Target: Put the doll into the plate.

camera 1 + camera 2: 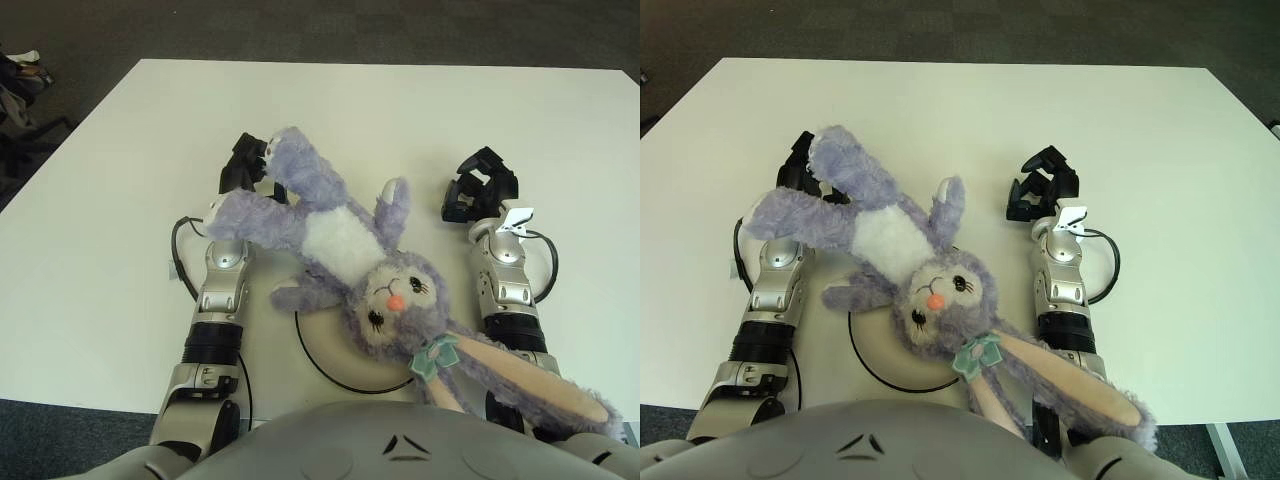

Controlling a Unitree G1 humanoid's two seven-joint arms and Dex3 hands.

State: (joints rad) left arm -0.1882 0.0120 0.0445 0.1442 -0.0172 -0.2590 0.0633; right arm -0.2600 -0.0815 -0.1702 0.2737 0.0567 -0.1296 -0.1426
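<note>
A purple plush bunny doll with a white belly lies on its back, slanting across the table. Its head rests over the white, black-rimmed plate at the near edge. Its legs point to the far left, and one long ear trails over my right forearm. My left hand shows against the doll's upper leg, partly covered by the plush. To the right of the doll's raised arm, my right hand has its fingers curled and holds nothing.
The white table stretches away beyond both hands. Black cable loops hang beside my left wrist and my right wrist. Dark clutter stands on the floor past the table's left edge.
</note>
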